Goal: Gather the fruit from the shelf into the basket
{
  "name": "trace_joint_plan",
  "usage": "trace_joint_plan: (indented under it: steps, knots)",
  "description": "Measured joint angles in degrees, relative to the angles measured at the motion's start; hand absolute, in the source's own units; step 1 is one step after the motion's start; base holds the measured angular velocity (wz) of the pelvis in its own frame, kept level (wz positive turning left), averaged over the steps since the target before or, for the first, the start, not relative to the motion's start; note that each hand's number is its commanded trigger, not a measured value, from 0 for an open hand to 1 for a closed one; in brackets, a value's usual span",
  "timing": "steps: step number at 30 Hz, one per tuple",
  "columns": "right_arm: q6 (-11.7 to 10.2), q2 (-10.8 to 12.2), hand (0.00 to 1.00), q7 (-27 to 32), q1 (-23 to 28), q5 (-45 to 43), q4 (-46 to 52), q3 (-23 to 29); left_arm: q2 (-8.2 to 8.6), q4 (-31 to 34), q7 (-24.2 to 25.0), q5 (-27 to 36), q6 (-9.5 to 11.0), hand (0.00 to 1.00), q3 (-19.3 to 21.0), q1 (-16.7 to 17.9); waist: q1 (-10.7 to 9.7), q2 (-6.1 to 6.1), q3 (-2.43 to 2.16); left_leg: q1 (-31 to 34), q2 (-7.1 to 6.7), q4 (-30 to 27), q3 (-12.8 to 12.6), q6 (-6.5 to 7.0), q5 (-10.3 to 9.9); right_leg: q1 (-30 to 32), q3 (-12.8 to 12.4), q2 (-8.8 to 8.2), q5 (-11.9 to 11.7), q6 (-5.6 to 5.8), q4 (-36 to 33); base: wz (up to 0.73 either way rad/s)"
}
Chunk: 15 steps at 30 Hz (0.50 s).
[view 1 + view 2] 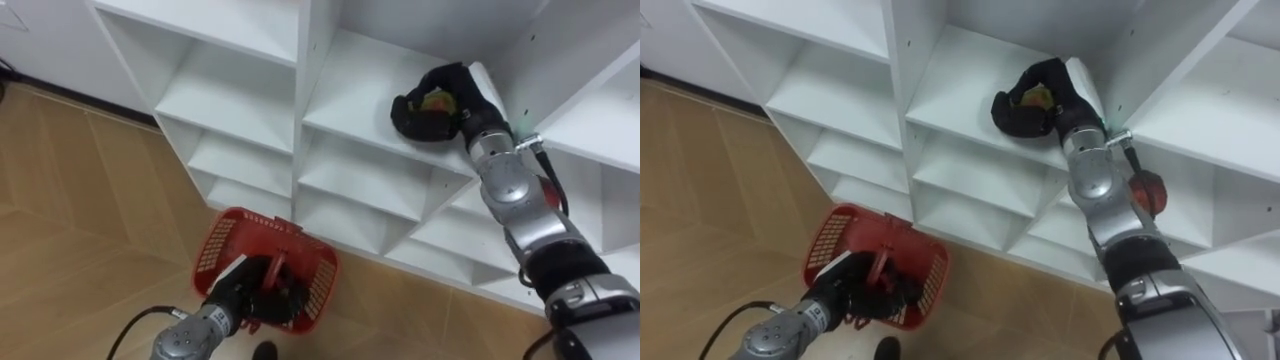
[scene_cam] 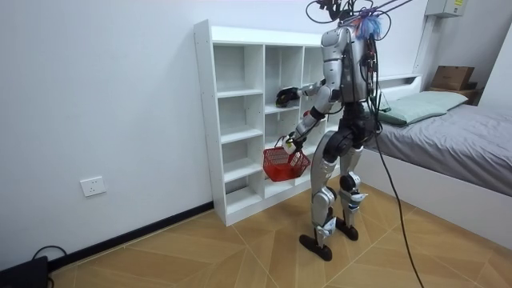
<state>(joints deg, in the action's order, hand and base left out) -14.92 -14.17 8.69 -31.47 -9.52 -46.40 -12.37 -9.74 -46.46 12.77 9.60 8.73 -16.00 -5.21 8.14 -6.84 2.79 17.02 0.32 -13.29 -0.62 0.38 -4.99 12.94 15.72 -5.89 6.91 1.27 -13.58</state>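
My right hand (image 1: pixel 432 105) reaches into a cubby of the white closet (image 1: pixel 350 90) and its fingers are curled round a yellow-green and reddish fruit (image 1: pixel 437 100) lying on the shelf. The same hand (image 1: pixel 1025 100) and fruit (image 1: pixel 1038 96) appear in the right eye view. Low at my left, my left hand (image 1: pixel 250 290) is shut on the handle of a red mesh basket (image 1: pixel 225 240), which hangs over the wooden floor in front of the closet's bottom shelves. In the room view I stand facing the closet (image 2: pixel 240 120), with the basket (image 2: pixel 284 164) at hip height.
The closet's other cubbies (image 1: pixel 230 90) in view hold nothing but a red fruit, in one beside my right forearm. Wooden floor (image 1: pixel 80 200) stretches to my left. A bed (image 2: pixel 456 136) stands behind me in the room view, and a wall socket (image 2: pixel 94 186) is on the wall at that view's left.
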Motion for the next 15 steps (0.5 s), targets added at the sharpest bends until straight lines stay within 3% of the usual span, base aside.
trace_joint_plan:
  steps: [4, 12, 15]
  knots:
    - [-0.1, 0.1, 1.00, -0.1, 5.0, 0.1, 5.5, -1.1, 0.14, 0.0, 0.1, 0.2, 0.0, 1.00, -0.1, 0.0, -0.3, 0.42, -0.18, -0.6, 0.06, -0.1, -0.2, -0.01, -0.1, -0.7, 0.0, 0.03, 0.0, 0.00, 0.0, -0.02]
    - [-1.7, 1.0, 1.00, -1.6, 16.9, 1.2, 16.5, -3.6, 1.58, 2.1, -0.8, 2.6, 0.5, 1.00, 0.0, 0.1, -1.9, 3.23, -1.72, -1.7, 0.40, 0.1, -1.7, 0.00, -0.1, -0.8, -1.7, 0.28, -0.3, -0.09, -0.1, -0.10]
    - [-1.4, 1.2, 1.00, -3.6, 19.7, 0.9, 16.3, -5.0, 1.85, 2.6, -0.8, 4.7, 1.2, 1.00, 0.0, 0.0, -3.2, 3.60, -1.77, -1.9, 0.58, 0.0, -2.0, 0.00, -0.1, -0.8, -2.1, 0.40, -0.4, -0.22, -0.2, -0.09]
